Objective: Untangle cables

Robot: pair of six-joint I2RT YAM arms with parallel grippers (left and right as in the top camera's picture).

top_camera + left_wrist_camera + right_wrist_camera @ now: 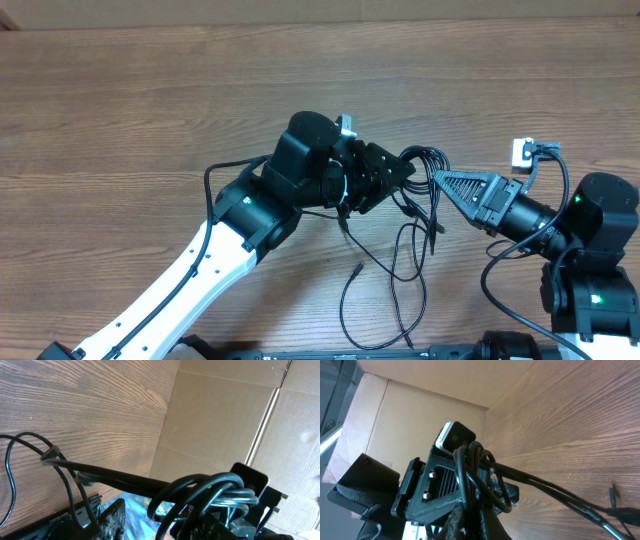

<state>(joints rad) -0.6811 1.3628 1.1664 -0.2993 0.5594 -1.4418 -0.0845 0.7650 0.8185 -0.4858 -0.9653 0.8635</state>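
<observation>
Your left tool (392, 180) reaches in from 8 o'clock, nose against the knot. The looped strands lie across its jaws in the wrist view, but you cannot tell whether they have clamped.

The cables (422, 160) are held up in the air between the two tools. Their tight coil is at the top and the slack tails drop toward 6 o'clock, so the long axis runs 12 to 6 and the plug ends point down and outward.

Your right tool (440, 182) comes in from 3 o'clock, pointing at 9. Its jaws are together and seem to pinch strands at the coil.

I judge you are at the first separation, with both tools on the knot and nothing freed. Next, get a firm hold on the left, then draw the tools apart along the 9-to-3 line, slowly, so the coil opens rather than cinches.
</observation>
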